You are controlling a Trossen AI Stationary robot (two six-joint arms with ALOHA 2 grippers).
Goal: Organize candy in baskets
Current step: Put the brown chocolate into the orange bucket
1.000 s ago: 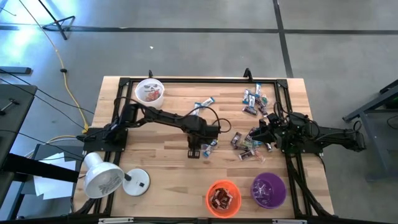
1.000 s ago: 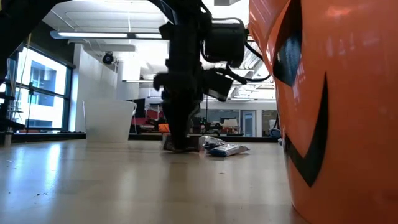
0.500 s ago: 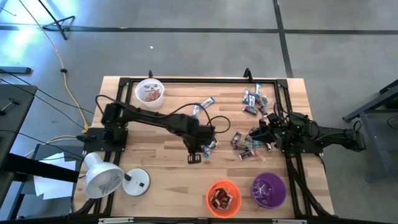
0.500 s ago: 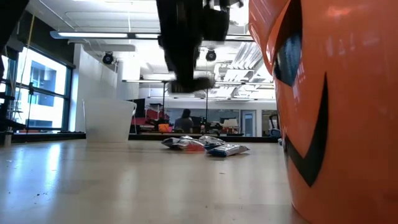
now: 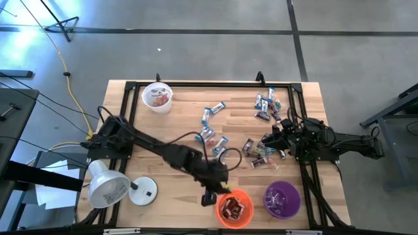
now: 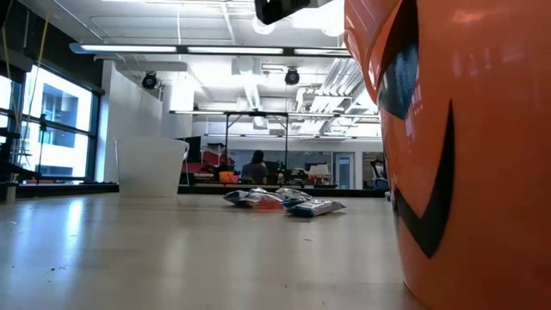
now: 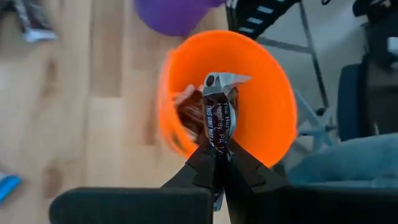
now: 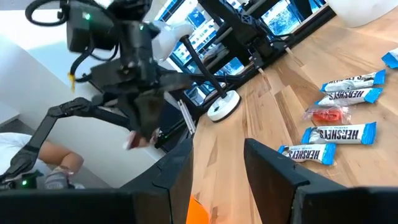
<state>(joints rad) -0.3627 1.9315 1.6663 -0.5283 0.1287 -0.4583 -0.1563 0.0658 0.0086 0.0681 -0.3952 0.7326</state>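
Hovering at the rim of the orange basket (image 5: pixel 234 207), my left gripper (image 5: pixel 210 198) has its fingers pinched on a dark brown candy bar (image 7: pixel 217 121), which stands upright between them in the left wrist view, silver crimped end up. From above I read that basket at about 6 o'clock on the table (image 5: pixel 170 137), with several dark brown and red bars already lying in its bottom. Just beside it, toward 5 o'clock, sits the purple basket (image 5: pixel 282 199); I can see something pale inside but cannot tell what. The white basket (image 5: pixel 157 96) is well apart at 11 o'clock and holds a few pieces with reddish wrappers.

Loose candy remains on the wood: a blue-and-white group (image 5: pixel 210 134) near the centre, a mixed cluster (image 5: pixel 258 150) toward 3 o'clock, and another scatter (image 5: pixel 268 104) at 1 o'clock. My right gripper (image 5: pixel 279 140) waits raised at the edge of the 3 o'clock cluster, fingers spread with nothing between them. A white lamp (image 5: pixel 111 186) stands at 8 o'clock. In the low view the orange basket's wall (image 6: pixel 465 155) fills the near side.
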